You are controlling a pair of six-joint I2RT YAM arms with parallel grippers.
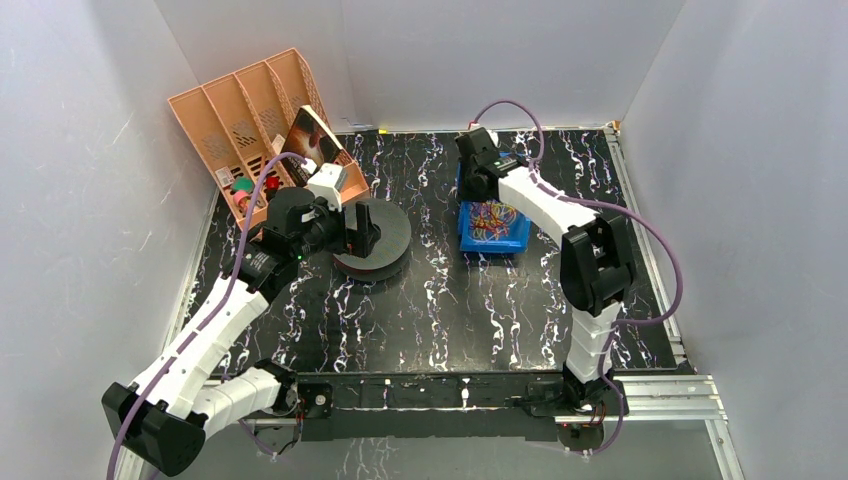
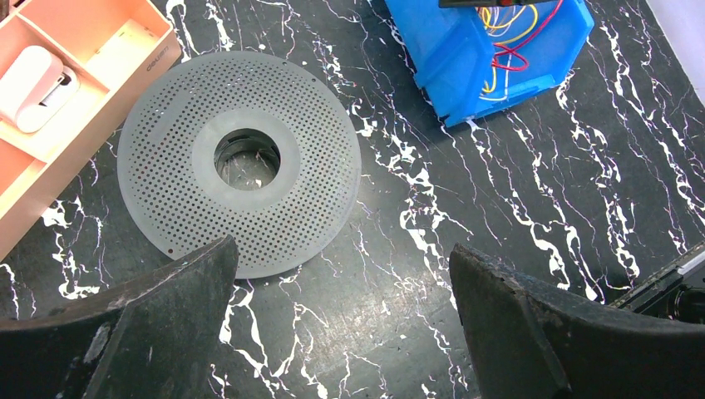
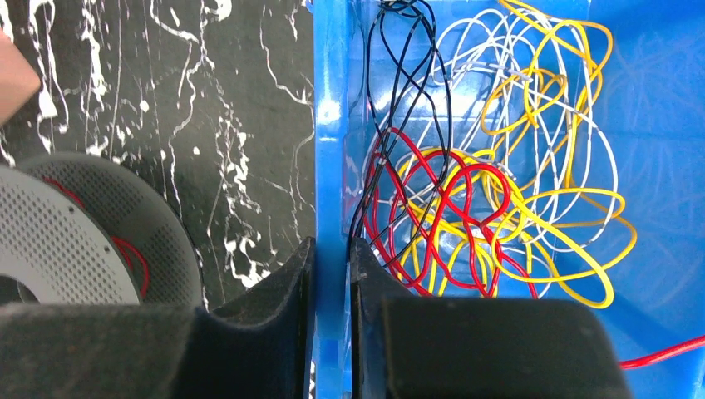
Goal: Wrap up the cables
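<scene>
The red cables (image 3: 453, 212) lie tangled with yellow, white and black wires inside a blue bin (image 3: 331, 125). My right gripper (image 3: 332, 245) is shut on the bin's left wall, one finger inside and one outside. In the top view the right gripper (image 1: 470, 190) is at the bin's (image 1: 493, 228) far left corner. The black perforated spool (image 1: 372, 240) lies flat left of the bin, with some red wire (image 3: 133, 258) between its discs. My left gripper (image 2: 342, 249) is open and empty, hovering well above the table near the spool (image 2: 239, 158). The bin's red cables also show in the left wrist view (image 2: 511, 58).
An orange desk organizer (image 1: 250, 120) with a booklet and small items stands at the back left, close to the spool and the left arm. White walls close in the table on three sides. A metal rail (image 1: 660, 395) runs along the front edge.
</scene>
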